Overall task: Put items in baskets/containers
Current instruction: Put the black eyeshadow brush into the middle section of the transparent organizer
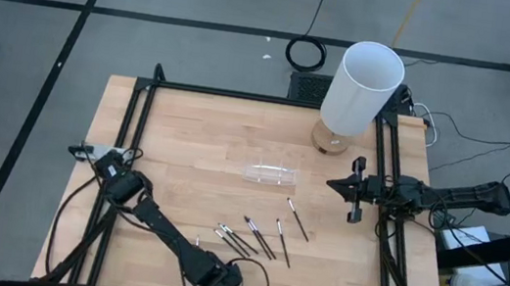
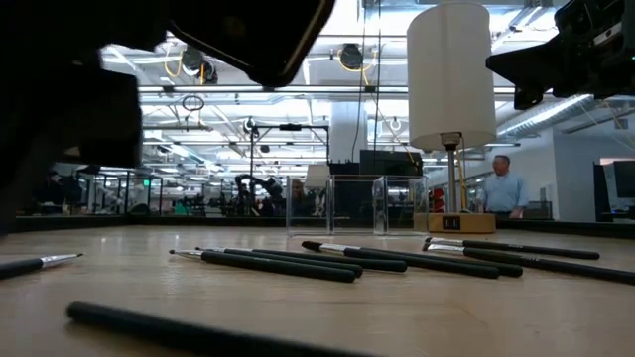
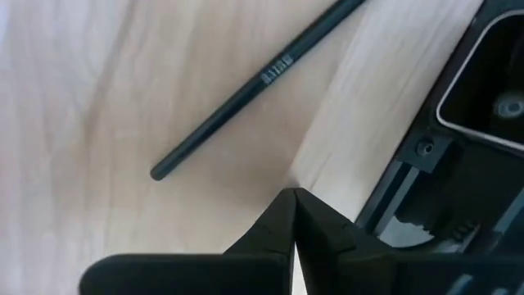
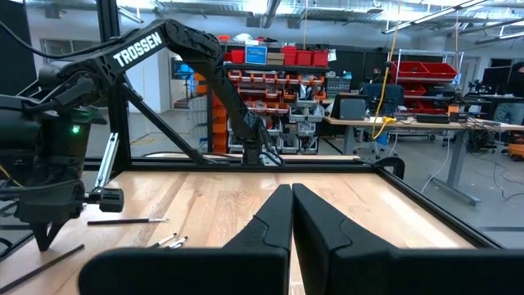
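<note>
Several thin dark sticks with pale tips lie flat on the wooden table, right of centre toward the near edge. The low view shows them in a row, with one more close in front. The small clear tray stands behind them at mid-table. My left gripper hovers shut at the near edge, pointing steeply down. Its wrist view shows its fingertips beside one lone stick, apart from it. My right gripper waits shut at the table's right side, level.
A tall white cylinder on a round wooden base stands at the far right. A black metal frame runs round the table, and its near rail lies right beside my left gripper. Bare wood spreads over the table's far left corner.
</note>
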Tool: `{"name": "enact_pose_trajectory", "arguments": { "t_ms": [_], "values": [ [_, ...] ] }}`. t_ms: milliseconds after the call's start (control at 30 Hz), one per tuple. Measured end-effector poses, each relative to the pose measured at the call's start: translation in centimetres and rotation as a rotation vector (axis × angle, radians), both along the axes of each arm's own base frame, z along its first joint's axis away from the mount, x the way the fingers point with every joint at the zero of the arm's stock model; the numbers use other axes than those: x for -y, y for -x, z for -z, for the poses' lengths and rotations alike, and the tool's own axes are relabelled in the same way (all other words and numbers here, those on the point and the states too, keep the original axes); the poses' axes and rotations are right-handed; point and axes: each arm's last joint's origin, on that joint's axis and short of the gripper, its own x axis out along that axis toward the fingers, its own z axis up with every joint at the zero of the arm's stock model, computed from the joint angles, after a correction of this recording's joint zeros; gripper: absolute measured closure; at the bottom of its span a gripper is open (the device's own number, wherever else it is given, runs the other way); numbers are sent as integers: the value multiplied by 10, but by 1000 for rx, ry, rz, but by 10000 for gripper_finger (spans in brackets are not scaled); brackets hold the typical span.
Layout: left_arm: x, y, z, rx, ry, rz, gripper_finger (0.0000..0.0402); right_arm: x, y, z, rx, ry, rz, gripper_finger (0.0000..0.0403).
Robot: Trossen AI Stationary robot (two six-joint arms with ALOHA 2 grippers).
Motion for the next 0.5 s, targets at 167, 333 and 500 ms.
{"name": "enact_pose_trajectory", "arguments": {
  "t_ms": [167, 333, 500],
  "values": [
    [-11, -3, -12, 98, -116, 28, 396, 0, 0, 0, 0, 0, 0, 403],
    [-35, -11, -57, 277, -215, 28, 397, 0, 0, 0, 0, 0, 0, 403],
    [-55, -30, -58, 357, -232, 147, 390, 0, 0, -1, 8, -1, 0, 403]
  ]
}}
